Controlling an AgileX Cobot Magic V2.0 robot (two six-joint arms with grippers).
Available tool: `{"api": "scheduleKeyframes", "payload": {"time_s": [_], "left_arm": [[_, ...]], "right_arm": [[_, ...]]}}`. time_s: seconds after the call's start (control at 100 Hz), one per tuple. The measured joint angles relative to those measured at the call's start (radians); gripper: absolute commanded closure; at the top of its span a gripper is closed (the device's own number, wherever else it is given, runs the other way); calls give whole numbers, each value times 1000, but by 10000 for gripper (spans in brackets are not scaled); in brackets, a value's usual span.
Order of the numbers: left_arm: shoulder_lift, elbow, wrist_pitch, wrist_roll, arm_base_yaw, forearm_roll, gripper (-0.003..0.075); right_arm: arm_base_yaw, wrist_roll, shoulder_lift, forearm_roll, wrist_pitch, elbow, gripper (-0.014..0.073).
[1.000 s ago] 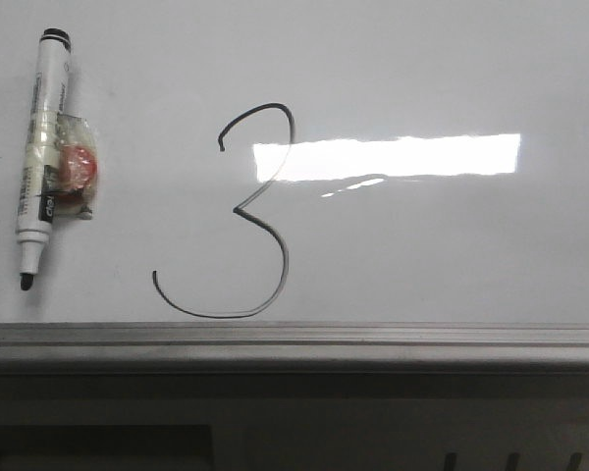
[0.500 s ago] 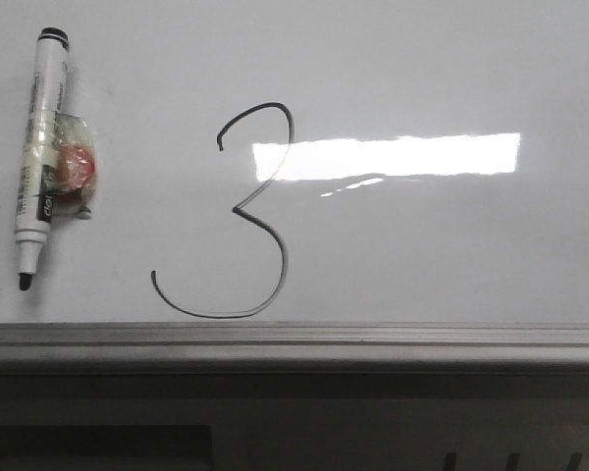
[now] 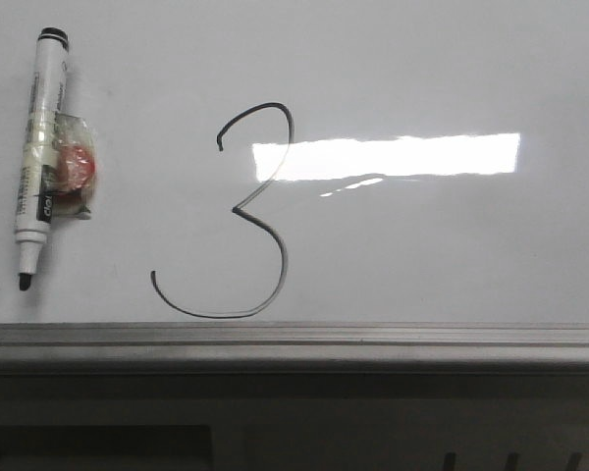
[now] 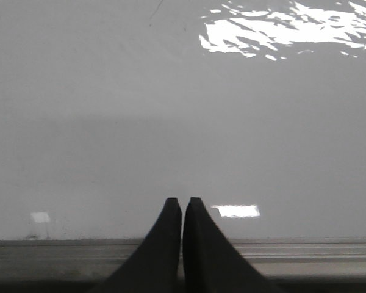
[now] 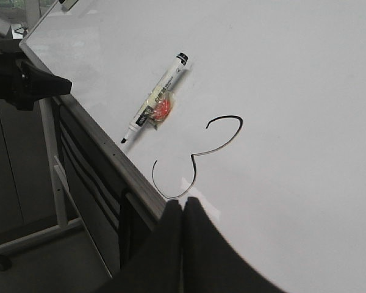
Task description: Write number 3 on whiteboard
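Observation:
A thin black number 3 [image 3: 275, 231] is drawn on the glossy whiteboard [image 3: 422, 78], small loop above, wide curve below; it also shows in the right wrist view [image 5: 195, 157]. A white marker [image 3: 37, 157] with its black tip bare lies on the board left of the 3, a red-and-clear wad [image 3: 77, 169] taped to it. My left gripper [image 4: 182, 201] is shut and empty over the board's near edge. My right gripper [image 5: 183, 202] is shut and empty, well away from the 3. Neither gripper shows in the front view.
The board's grey metal edge strip [image 3: 294, 339] runs along the front. A bright light patch [image 3: 402, 157] reflects right of the 3. In the right wrist view a dark arm part [image 5: 24, 82] and a stand's legs [image 5: 55, 183] sit beyond the board's edge.
The marker keeps its place on the board in the front view. The 3 is unchanged.

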Motion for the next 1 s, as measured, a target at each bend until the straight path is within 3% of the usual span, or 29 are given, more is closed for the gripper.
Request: {"api": "scheduleKeyframes", "payload": {"time_s": [0.5,0.69,0.83,1.0], "left_arm": [[0,0,0,0,0,0,740],[0,0,0,0,0,0,741],[0,0,0,0,0,0,741],[0,0,0,0,0,0,741]], "right_arm": [[0,0,0,0,-1,0,659],[-26,0,0,-4,-67,0,659],[-145,0,0,-4,-105,2,659],[-429,0,0,-4,-137,37,659]]}}
